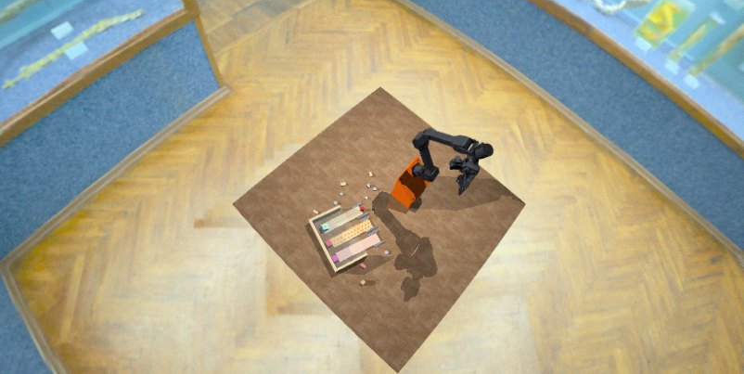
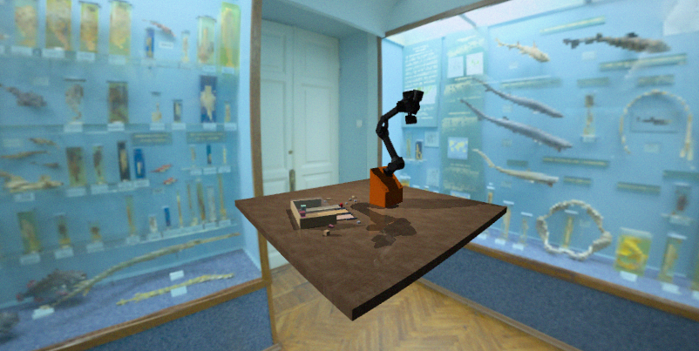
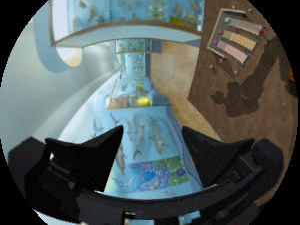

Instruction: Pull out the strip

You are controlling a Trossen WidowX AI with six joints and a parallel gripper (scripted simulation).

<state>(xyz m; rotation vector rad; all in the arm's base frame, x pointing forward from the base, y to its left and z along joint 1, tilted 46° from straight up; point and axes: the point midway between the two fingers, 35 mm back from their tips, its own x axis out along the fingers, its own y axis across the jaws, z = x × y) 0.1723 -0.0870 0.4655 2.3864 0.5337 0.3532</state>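
Brown table (image 1: 333, 162) (image 2: 391, 250) (image 3: 210, 84), museum room. Tray (image 1: 323, 244) (image 2: 318, 221) (image 3: 216, 35): three strips inside, one cube at each strip's far end; label unreadable. Gripper (image 1: 461, 178) (image 3: 153, 128) released, well apart from tray. Risk: misread label, wrong strip pulled. Tray walls may crowd fingers; small blocks lie scattered beside tray.

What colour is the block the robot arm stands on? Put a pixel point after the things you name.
Orange; the base (image 1: 402, 195) (image 2: 377, 193) shows best in the exterior view.

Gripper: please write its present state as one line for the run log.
gripper: open, nothing held | arm: raised | strips: all three in tray
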